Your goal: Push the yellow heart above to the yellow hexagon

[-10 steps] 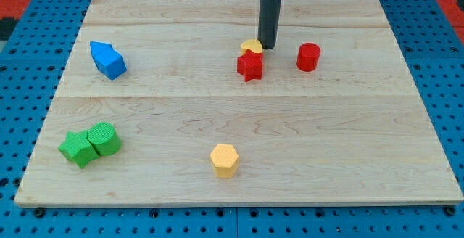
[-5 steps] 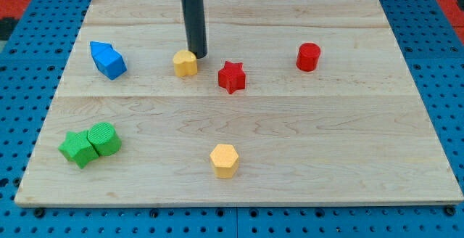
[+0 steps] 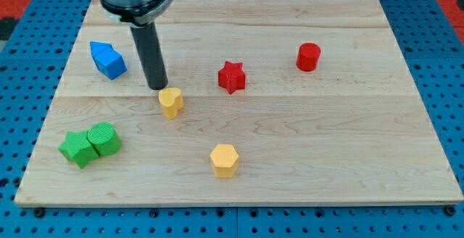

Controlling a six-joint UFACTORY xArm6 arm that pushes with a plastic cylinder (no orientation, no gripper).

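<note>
The yellow heart [image 3: 171,101] lies left of the board's middle. My tip [image 3: 157,87] stands just above and left of it, close to or touching its upper left edge. The yellow hexagon [image 3: 224,159] lies below and to the right of the heart, near the view's bottom edge of the board.
A red star [image 3: 231,77] lies right of the heart and a red cylinder [image 3: 308,56] farther right. A blue block [image 3: 108,59] lies at the upper left. A green star-like block [image 3: 77,149] and a green cylinder [image 3: 104,138] touch at the lower left.
My tip has moved left and down across the board, pushing the yellow heart away from the red star to left of the middle. The red star shifted slightly left.
</note>
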